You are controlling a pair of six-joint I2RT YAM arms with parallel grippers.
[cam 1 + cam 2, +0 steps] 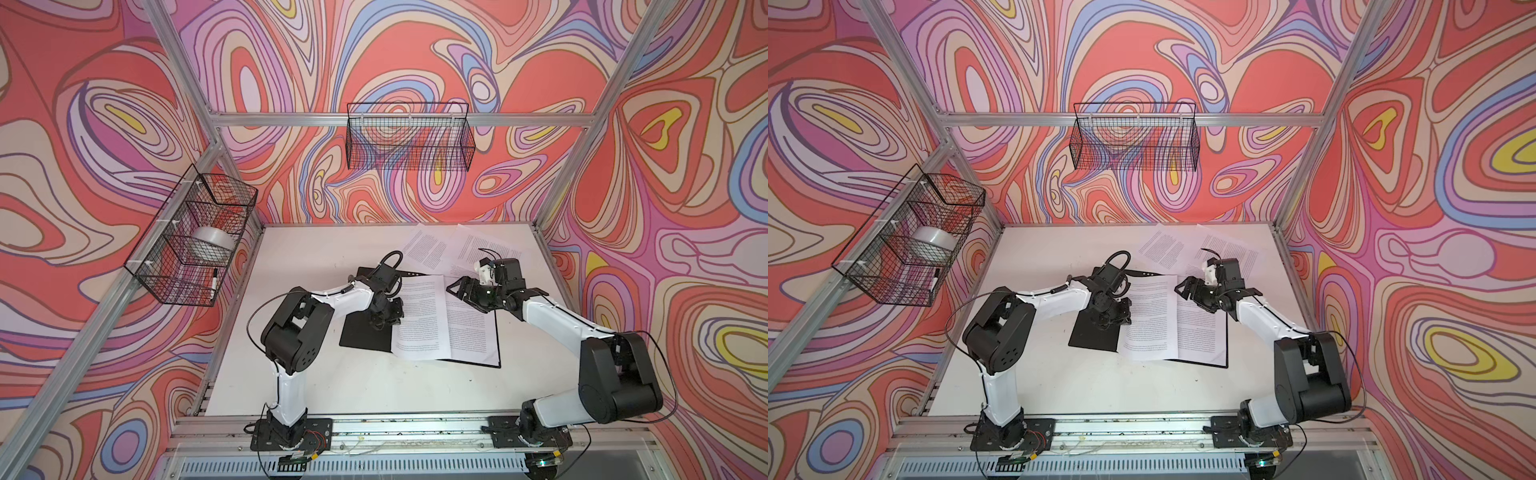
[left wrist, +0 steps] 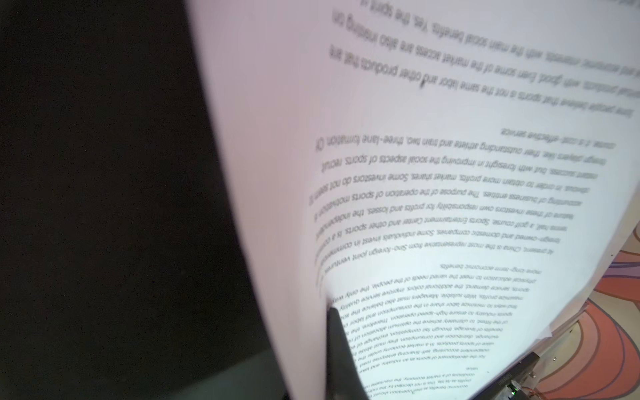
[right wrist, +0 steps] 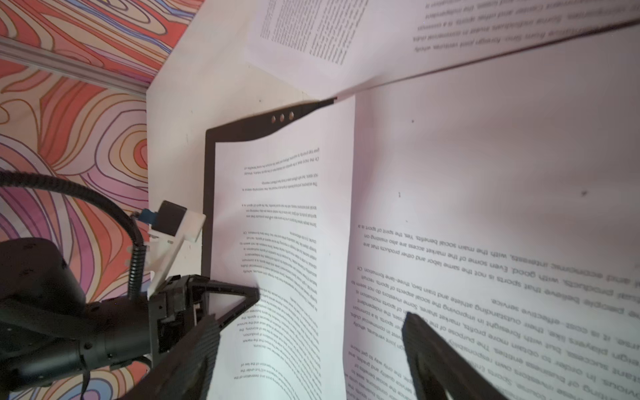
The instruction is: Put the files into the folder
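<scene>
1. Two white printed sheets (image 1: pixel 469 328) lie inside the open black-lined folder (image 1: pixel 365 336) at table (image 1: pixel 332 386) centre; two more sheets (image 1: pixel 428 245) wait near the far right corner.
2. Left claw (image 1: pixel 385 318) clenches the left sheet (image 1: pixel 419 316) by its edge, probably aligning it.
3. Right claw (image 3: pixel 310 317) hangs released above.

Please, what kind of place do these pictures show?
Probably a robot test cell in a laboratory, not an office. Two white-and-black robot arms stand bolted to a metal rail at a white table, silver aluminium frame bars enclose it, and swirling red-and-purple patterned walls shut it in.
</scene>
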